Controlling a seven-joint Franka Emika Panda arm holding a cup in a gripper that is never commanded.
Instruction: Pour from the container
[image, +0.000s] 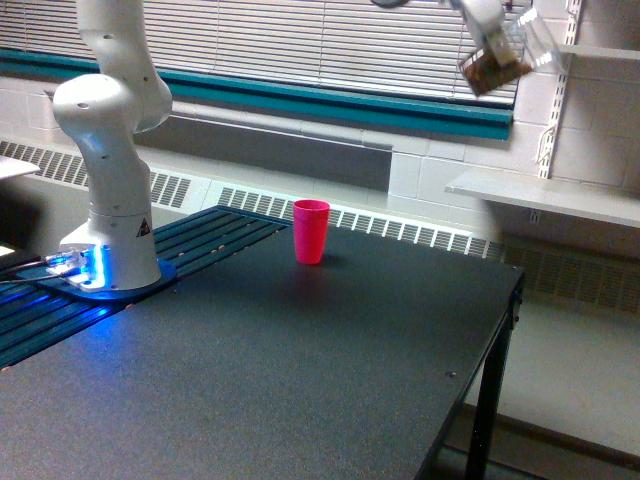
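Dark bench (300, 380) before closed window blinds (300, 45); white block wall (420, 175), wall shelf (560, 195), baseboard radiator (400, 232).
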